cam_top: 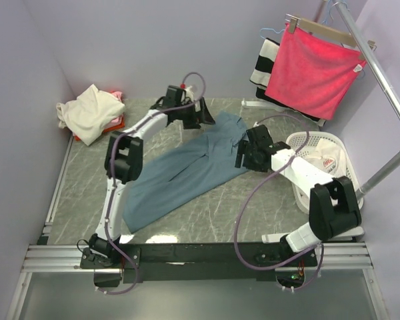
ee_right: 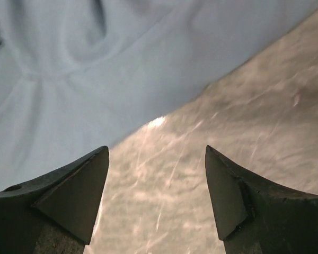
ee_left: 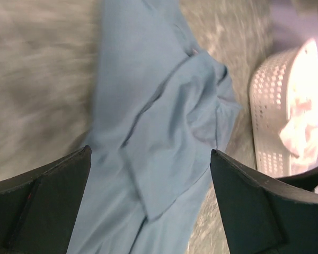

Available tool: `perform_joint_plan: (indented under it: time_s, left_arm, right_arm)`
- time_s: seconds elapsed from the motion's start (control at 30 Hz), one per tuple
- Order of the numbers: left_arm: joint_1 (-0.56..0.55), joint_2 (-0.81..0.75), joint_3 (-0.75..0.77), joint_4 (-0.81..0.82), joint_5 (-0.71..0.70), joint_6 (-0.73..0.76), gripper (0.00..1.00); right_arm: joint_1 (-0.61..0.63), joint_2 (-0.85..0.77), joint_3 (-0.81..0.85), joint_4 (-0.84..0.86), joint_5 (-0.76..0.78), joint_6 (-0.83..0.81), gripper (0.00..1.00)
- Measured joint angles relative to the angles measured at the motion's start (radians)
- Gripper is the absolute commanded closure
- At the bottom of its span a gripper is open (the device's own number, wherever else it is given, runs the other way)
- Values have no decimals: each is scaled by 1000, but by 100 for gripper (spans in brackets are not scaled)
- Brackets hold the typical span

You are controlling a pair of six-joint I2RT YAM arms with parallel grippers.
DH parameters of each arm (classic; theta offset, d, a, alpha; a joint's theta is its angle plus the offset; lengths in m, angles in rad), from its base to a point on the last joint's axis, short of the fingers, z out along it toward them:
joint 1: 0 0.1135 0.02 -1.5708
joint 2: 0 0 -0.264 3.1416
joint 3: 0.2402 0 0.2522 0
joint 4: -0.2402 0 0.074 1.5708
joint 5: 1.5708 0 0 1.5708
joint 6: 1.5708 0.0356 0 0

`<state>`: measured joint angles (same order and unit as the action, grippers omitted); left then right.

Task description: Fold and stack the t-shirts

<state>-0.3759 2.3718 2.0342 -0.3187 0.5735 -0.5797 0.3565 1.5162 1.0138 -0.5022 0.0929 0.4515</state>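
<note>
Both grippers are hanging wide open, holding nothing: the left gripper [cam_top: 205, 119] over the bunched far end of the blue-grey shirt [cam_top: 187, 170], the right gripper [cam_top: 243, 157] at its right edge. That shirt is lying rumpled diagonally on the table [cam_top: 207, 213]; being soft, light and limp, it is likely calling for a pinch at the shoulder corners.

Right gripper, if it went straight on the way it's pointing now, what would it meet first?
Probably the bare marble table, just short of the edge of the blue-grey t-shirt. The right gripper is open with only tabletop between its fingertips; depth is unclear, so it might clip the cloth.
</note>
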Motion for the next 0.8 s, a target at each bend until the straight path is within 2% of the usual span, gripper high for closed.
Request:
perform_joint_plan:
  time_s: [0.17,0.33,0.47,0.6,0.8]
  left_arm:
    - [-45,142,110,50,93,-10,0]
    - [-62,178,103,90,145,-10,1]
    - [-72,138,31,139,150,10,1]
    - [-89,86,1,141,152,43,1]
    - [-117,-30,-42,144,111,113,1]
  right_arm:
    - [30,-66,-38,41,-125,5,21]
    - [147,-26,-3,86,-207,4,21]
    - [245,93,88,110,-235,3,20]
    - [280,169,127,122,-254,4,21]
    - [294,177,134,120,-240,3,20]
